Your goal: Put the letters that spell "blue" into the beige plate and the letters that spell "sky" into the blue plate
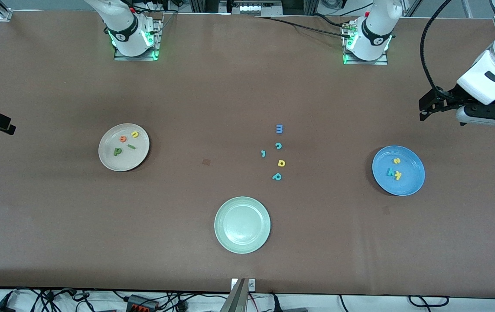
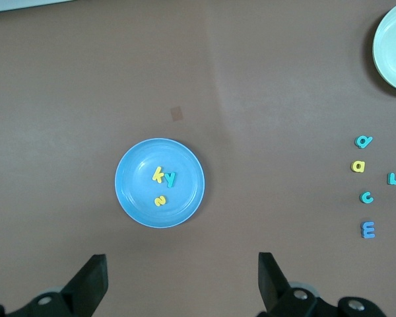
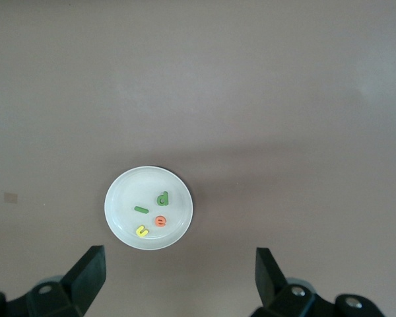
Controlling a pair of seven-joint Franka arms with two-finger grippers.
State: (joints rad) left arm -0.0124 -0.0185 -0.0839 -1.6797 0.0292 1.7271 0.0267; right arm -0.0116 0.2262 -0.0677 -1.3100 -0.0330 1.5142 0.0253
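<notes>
1. Cream-beige is the colour of the beige plate (image 1: 109, 162), which is seen toward the right arm's end of the table. Four letters lie in it: a green b/p letter (image 1: 118, 151), a thin green bar (image 1: 131, 147), a yellow u (image 1: 135, 134) and an orange e (image 1: 123, 139).
2. The blue plate (image 1: 412, 180) is seen toward the left arm's end of the table. Three letters lie in it: a yellow k (image 1: 398, 175), a teal y (image 1: 390, 172) touching it, and a yellow s (image 1: 397, 160) just beside them.
3. Between the two plates, five loose letters are left on the table (image 1: 56, 225): a blue m (image 1: 279, 128), a teal c (image 1: 278, 146), a small teal l (image 1: 263, 153), a yellow a (image 1: 281, 163) and a teal p (image 1: 277, 176).
4. A pale green plate (image 1: 221, 238) is placed nearer to the front camera than these letters, with nothing in it.
5. The left gripper (image 2: 181, 277) is held in the air over the table near the blue plate. Its fingers are spread wide and nothing is held between them.
6. The right gripper (image 3: 178, 274) is held in the air over the table near the beige plate. Its fingers are also spread wide and nothing is gripped.
</notes>
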